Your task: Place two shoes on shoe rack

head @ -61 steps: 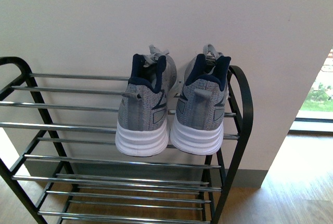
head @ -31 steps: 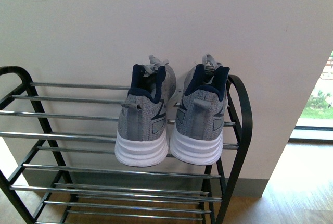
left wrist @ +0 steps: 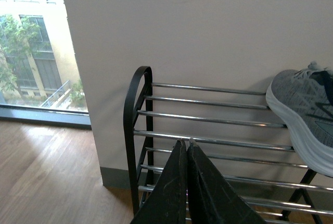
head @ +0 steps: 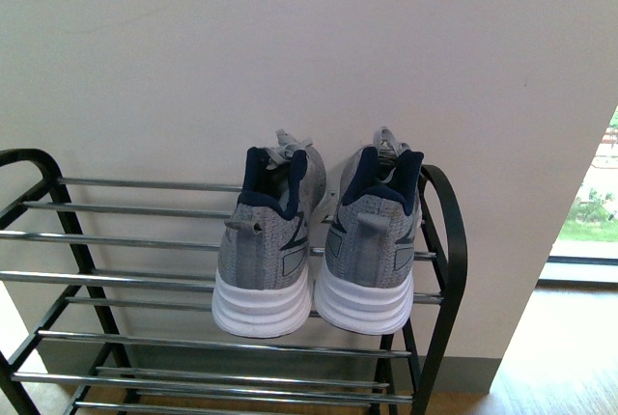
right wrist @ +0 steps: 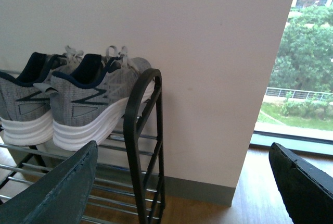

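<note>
Two grey mesh shoes stand side by side, heels toward me, at the right end of the shoe rack's top tier: the left shoe and the right shoe. Neither arm shows in the front view. In the left wrist view my left gripper is shut with nothing in it, in front of the rack's left end, and one shoe's toe shows further along the bars. In the right wrist view my right gripper stands wide open and empty beside the rack's black side frame, apart from the nearer shoe.
A white wall with a grey skirting backs the rack. Wooden floor lies on both sides. Windows reach the floor at the far right and, in the left wrist view, at the far left. Lower tiers carry nothing.
The rack and shoes sit lower in the front view than before, so that view has tilted or risen. The shoes have not moved on the bars.
</note>
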Available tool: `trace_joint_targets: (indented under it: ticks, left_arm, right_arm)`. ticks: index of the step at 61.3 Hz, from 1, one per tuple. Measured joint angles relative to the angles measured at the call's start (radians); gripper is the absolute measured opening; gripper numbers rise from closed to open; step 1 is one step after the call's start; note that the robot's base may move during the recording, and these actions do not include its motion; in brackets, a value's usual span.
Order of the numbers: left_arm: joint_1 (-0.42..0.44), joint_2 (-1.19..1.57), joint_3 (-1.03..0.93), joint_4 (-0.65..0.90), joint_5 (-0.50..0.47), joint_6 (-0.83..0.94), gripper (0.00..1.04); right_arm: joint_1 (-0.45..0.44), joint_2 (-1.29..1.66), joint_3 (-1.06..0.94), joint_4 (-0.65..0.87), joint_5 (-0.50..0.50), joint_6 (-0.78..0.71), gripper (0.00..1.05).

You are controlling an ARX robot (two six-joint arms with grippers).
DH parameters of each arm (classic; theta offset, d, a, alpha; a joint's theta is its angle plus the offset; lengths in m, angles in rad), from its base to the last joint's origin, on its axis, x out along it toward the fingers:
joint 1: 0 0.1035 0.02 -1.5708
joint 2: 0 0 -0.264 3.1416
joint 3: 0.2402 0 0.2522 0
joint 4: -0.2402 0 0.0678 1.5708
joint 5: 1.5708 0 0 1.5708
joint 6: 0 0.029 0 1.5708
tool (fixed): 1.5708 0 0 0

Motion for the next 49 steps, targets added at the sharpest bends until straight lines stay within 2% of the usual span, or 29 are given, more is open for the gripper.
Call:
trace_joint_targets:
  ticks: [6,24,31,38,49]
  left_arm:
    - [0.000,0.000,0.000,0.000,0.000,-0.001,0.04]
    - [0.000,-0.001,0.000,0.000,0.000,0.000,0.52]
    - [0.000,-0.001,0.000,0.000,0.000,0.000,0.76]
    - [0.000,-0.001,0.000,0.000,0.000,0.000,0.96]
    - [0.000,-0.001,0.000,0.000,-0.004,0.002,0.95]
  right_arm:
    - [0.000,-0.001,0.000,0.000,0.000,0.000,0.95]
    - [0.000,-0.001,0.000,0.000,0.000,0.000,0.95]
    - [0.000,-0.001,0.000,0.000,0.000,0.000,0.95]
    - [0.000,-0.001,0.000,0.000,0.000,0.000,0.95]
    - [0.000,-0.001,0.000,0.000,-0.005,0.000,0.95]
